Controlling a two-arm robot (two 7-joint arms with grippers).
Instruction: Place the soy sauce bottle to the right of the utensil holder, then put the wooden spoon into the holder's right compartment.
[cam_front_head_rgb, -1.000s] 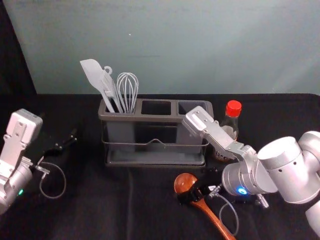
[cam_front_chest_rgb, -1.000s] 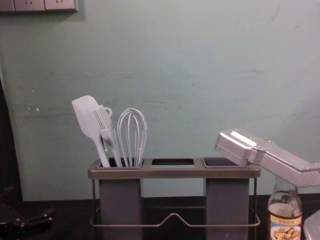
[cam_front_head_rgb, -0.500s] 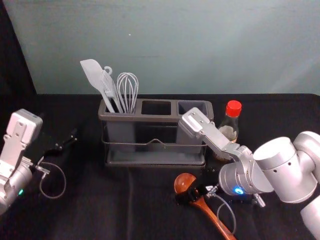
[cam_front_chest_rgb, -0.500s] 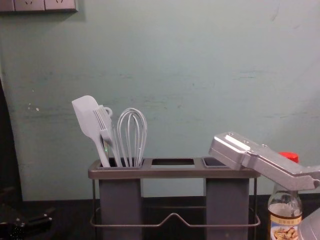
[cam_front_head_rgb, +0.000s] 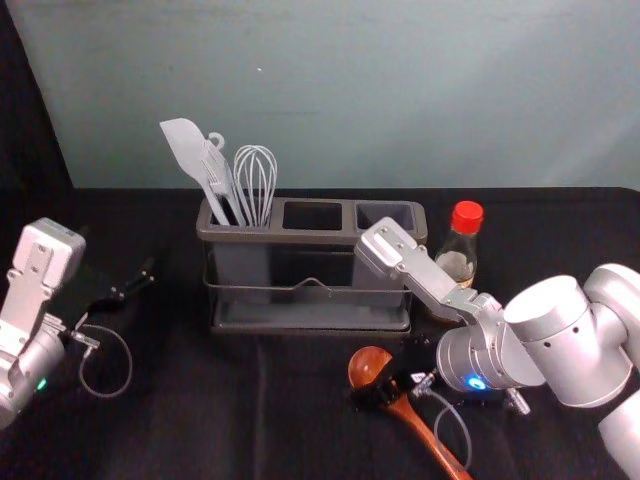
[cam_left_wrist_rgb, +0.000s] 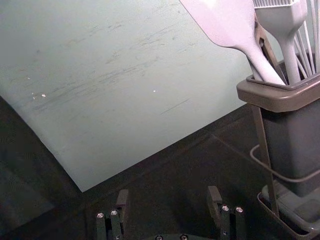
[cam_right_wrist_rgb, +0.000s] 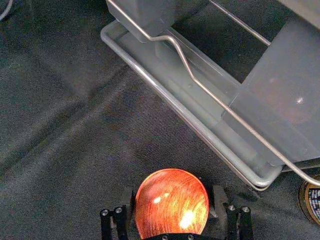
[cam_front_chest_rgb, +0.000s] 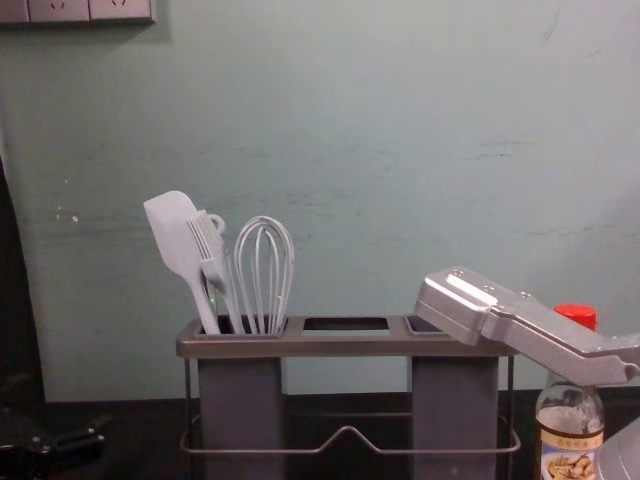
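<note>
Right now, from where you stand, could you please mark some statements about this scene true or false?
1. The red-capped glass soy sauce bottle stands right of the grey utensil holder. True.
2. The white whisk stands in the middle compartment. False: the left compartment.
3. The left gripper has its fingers apart. True.
4. The brown wooden spoon stands in the holder. False: it lies in front.
5. The right gripper is beside the whisk. False: it is at the spoon.
</note>
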